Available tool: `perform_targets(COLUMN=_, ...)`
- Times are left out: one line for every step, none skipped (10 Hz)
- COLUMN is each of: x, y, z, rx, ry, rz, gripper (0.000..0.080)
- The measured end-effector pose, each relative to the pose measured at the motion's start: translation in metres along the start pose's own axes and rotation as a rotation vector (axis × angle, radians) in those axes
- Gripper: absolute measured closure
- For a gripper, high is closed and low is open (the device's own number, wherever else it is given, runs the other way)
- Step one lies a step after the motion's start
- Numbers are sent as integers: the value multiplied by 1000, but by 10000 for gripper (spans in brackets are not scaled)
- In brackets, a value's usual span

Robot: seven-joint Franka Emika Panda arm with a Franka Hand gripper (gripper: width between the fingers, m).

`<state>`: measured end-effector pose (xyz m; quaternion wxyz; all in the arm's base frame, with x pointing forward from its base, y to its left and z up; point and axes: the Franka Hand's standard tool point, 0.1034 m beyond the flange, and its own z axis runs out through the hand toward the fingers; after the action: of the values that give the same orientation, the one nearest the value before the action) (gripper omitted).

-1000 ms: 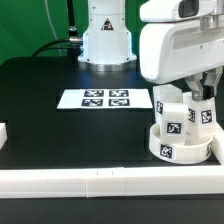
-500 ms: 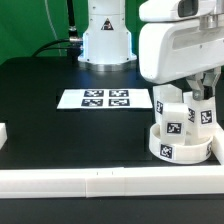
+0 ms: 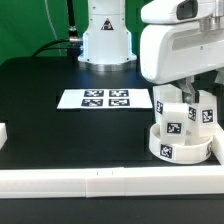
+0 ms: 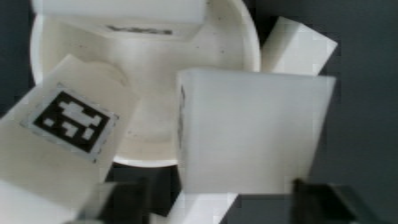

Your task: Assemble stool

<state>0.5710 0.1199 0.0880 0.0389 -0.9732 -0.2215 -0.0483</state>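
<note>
Your claw (image 3: pixel 203 97) has just let go: in the exterior view its fingers now stand slightly apart around the leg (image 3: pixel 201 112), which stays upright in the seat (image 3: pixel 180 147) at that view's right. The fingers are partly hidden behind the legs.

In the wrist view the leg (image 4: pixel 253 125) stands between dark fingertips (image 4: pixel 334 203), with the white seat visible behind it.

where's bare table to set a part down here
Free: the black table between the marker board and the front border rail. Also the strip between the marker board and the robot base. Crowded: the exterior view's right, where the gripper hangs over the stool seat and its upright legs.
</note>
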Motion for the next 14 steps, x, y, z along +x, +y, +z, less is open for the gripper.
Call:
perform_targets(x=0, y=0, z=0, rx=0, ry=0, rz=0, gripper=216)
perform_targets(x=0, y=-1, z=0, rx=1, ry=-1, rz=-1, gripper=171)
perform_targets(x=0, y=-1, z=1, rx=1, ry=-1, rz=1, gripper=171)
perform_targets(x=-1, y=-1, z=2, rx=2, ry=-4, rz=1, gripper=154)
perform_targets(x=-3, y=0, z=4, rx=2, ry=-7, rz=3, gripper=151)
perform_targets(x=-4, y=0, z=5, rx=2, ry=-9, rz=4, gripper=151)
perform_targets(x=-5, y=0, z=8, rx=3, ry=-14, rz=5, gripper=150)
perform_targets(x=-7, y=0, z=11, rx=4, ry=-19, rz=8, gripper=150)
perform_targets(x=-7, y=0, z=12, rx=5, ry=-21, rz=10, gripper=150)
perform_targets(x=-6, y=1, z=12, rx=4, ry=-21, rz=11, gripper=178)
perform_targets(x=-4, y=2, z=11, rx=3, ry=-17, rz=11, gripper=178)
perform_targets(x=-5, y=2, z=12, rx=4, ry=-18, rz=12, gripper=354)
perform_targets(x=-4, y=2, z=11, rx=3, ry=-17, rz=12, gripper=354)
perform_targets(x=-4, y=2, z=11, rx=3, ry=-17, rz=24, gripper=463)
